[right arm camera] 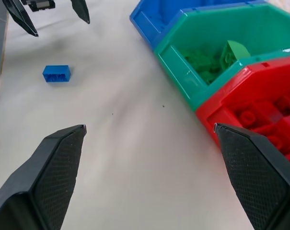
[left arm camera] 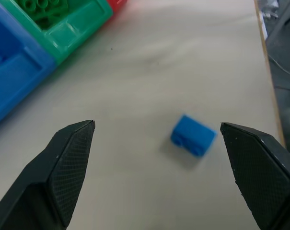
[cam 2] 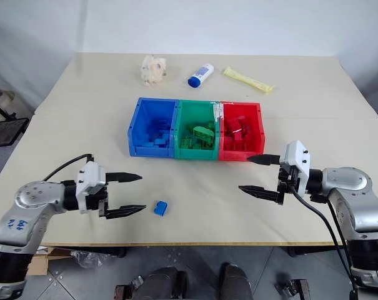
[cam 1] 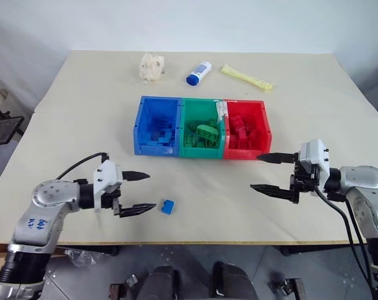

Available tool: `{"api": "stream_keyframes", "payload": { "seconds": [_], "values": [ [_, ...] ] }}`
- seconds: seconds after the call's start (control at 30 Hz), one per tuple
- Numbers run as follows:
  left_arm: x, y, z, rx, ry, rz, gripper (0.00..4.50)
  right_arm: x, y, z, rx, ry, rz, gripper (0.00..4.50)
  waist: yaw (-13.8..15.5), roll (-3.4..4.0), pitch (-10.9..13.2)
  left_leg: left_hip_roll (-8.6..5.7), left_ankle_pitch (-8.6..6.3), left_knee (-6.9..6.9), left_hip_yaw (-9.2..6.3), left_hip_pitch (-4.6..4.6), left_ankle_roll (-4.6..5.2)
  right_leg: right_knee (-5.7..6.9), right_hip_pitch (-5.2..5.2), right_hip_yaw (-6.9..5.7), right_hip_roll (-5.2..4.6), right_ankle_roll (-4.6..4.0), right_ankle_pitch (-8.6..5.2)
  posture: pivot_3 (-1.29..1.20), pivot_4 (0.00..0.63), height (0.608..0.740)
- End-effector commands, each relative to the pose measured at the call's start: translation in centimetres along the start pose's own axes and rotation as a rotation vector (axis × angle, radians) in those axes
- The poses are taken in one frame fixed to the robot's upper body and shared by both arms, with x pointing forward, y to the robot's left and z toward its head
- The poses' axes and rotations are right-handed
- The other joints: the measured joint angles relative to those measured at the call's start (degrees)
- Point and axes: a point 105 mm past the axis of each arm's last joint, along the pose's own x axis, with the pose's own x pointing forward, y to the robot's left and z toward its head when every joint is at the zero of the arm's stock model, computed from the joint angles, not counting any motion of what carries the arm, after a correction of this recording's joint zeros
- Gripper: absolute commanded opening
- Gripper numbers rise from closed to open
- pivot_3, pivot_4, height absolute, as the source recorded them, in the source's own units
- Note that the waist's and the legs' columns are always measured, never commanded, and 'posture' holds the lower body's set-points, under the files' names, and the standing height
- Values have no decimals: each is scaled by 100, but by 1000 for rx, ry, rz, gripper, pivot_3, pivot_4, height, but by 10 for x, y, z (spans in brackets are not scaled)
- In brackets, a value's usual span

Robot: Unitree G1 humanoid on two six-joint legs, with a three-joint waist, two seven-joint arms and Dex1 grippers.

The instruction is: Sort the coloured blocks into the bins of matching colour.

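Near the wide-open, empty left end effector (cam 1: pixel 140 192), a blue block (cam 1: pixel 168 207) lies loose; head views add far clutter.

Beige table (cam 1: pixel 82 112) bearing three joined bins (cam 1: pixel 201 127), a loose blue block (cam 1: pixel 168 207), bottle (cam 1: pixel 198 73), yellow packet (cam 1: pixel 247 78), crumpled wad (cam 1: pixel 152 67).

A crumpled pale wad (cam 1: pixel 152 66), a blue-capped white bottle (cam 1: pixel 199 73) and a yellow packet (cam 1: pixel 247 78) lie along the table's (cam 1: pixel 82 119) far side.

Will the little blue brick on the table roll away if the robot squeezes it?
Probably not: the blue brick looks boxy with flat sides, so it should sit still or slide. It seems hard plastic, so likely stiff. Being small, it is probably light and might skid on the smooth table.
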Motion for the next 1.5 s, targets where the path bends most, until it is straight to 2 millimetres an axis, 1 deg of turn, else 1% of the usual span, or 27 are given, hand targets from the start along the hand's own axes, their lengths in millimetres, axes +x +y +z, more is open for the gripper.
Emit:
{"api": "stream_keyframes", "payload": {
  "seconds": [0.03, 0.13, 0.27, 0.33, 0.37, 0.47, 0.57, 0.73, 0.8, 0.83, 0.97, 1.0, 1.13, 1.17, 1.23, 1.33, 1.43, 1.47, 1.5],
  "values": [
    [-2, -7, 5, 34, -6, -35, 4463, 1, 1, 4, -33, -9, 23, 4500, -1, 1, 1, 0, 0, -1, 0, 0, 0, 0, -1, -1, 1, 0, 0, 0, 150, 740],
    [11, -17, -3, 56, 34, -62, 4463, 3, 2, 4, -35, -10, 28, 4500, -7, 2, 1, 0, 0, -2, 4, 0, 0, 0, -1, 1, 3, 0, 0, 0, 150, 740],
    [26, -16, -7, 62, 18, -32, 4463, 5, 8, 2, -29, -7, 52, 4500, 6, 2, 1, 0, 0, -2, 5, 1, 0, 1, -1, 1, 6, 0, 0, 0, 150, 740],
    [33, -17, -10, 67, 16, -39, 4463, 5, 12, 1, -26, -6, 64, 4500, 2, 2, 1, 0, 0, -2, 7, 1, 0, 1, -1, 1, 6, 0, 0, 0, 150, 740],
    [40, -17, -9, 68, -2, -44, 4463, 6, 13, 1, -25, -6, 68, 4500, 6, 4, 1, 1, 0, -2, 7, 1, 0, 2, -2, 1, 7, 0, 0, 0, 150, 740],
    [51, -18, -10, 87, -23, -63, 4463, 7, 17, 1, -23, -9, 76, 4500, 12, 3, 1, 0, 1, -1, 8, 1, 1, 3, -1, 1, 6, 1, 0, 0, 150, 740],
    [54, -19, -16, 116, -4, -96, 3870, 7, 18, 1, -24, -10, 74, 4500, 1, 3, 1, 1, 1, -1, 12, 1, 1, 3, -3, 0, 10, 1, 0, 0, 150, 740],
    [53, -22, -22, 113, 15, -122, 2322, 5, 20, 0, -27, -7, 65, 4500, -3, 4, 1, 2, 1, -2, 15, 3, 1, 6, -6, 0, 9, 1, 0, 0, 150, 740],
    [51, -21, -24, 117, 22, -116, 1687, 3, 20, 0, -28, -5, 60, 4500, 5, 4, 1, 2, 1, -2, 15, 3, 1, 7, -5, 1, 9, 1, 0, 0, 150, 740],
    [50, -19, -25, 120, 25, -109, 1608, 3, 20, 0, -28, -4, 57, 4500, 10, 3, 1, 2, 1, -1, 14, 3, 1, 7, -4, 1, 8, 1, 1, 0, 150, 740],
    [48, -11, -22, 124, 32, -69, 1608, 1, 20, -1, -29, 0, 44, 4500, 4, 4, 1, 2, 1, 0, 14, 3, 1, 6, -3, 4, 7, 1, 0, 0, 150, 740],
    [47, -7, -19, 121, 34, -48, 1608, 0, 20, -1, -30, 0, 39, 4500, 5, 3, 1, 2, 1, 0, 14, 3, 1, 7, -4, 4, 7, 1, 0, 0, 150, 740],
    [44, 26, 24, 155, -110, 122, 1608, -2, 17, 0, -37, -4, 20, 4500, 23, 2, 1, 2, 1, 8, 10, 1, 1, 10, -2, 3, 7, 1, 1, 0, 150, 740],
    [42, 41, 36, 160, -131, 185, 1608, -2, 16, 0, -39, -6, 16, 4500, 26, 2, 1, 0, 1, 10, 9, 0, 1, 12, -2, 3, 6, 1, 1, 0, 150, 740],
    [38, 59, 50, 175, -159, 260, 1608, -1, 15, 0, -42, -9, 11, 4500, 33, 2, 2, -1, 1, 14, 6, -1, 1, 15, -1, 1, 5, 2, 1, 0, 150, 740],
    [37, 73, 60, 185, -178, 313, 1608, 0, 14, 1, -44, -17, 3, 4500, 11, 2, 1, -3, 1, 10, 12, 2, 1, 19, -2, -4, 9, 2, 1, 0, 150, 740],
    [33, 108, 78, 183, -225, 438, 1608, 1, 12, 3, -47, -24, -5, 4500, 12, 0, 3, -2, 1, 5, 18, 3, 1, 23, -8, -37, 14, 2, 1, 0, 150, 740],
    [34, 117, 78, 177, -217, 461, 1608, 2, 12, 3, -47, -24, -5, 4500, 20, -8, 7, -2, 1, 8, 17, 2, 2, 26, -8, -42, 15, 2, 1, 0, 150, 740],
    [36, 125, 76, 165, -206, 481, 1958, 2, 12, 3, -48, -25, -7, 4500, 25, -9, 8, 0, 1, 17, 17, -1, 2, 30, -8, -45, 17, 2, 1, 0, 150, 740]
  ]
}}
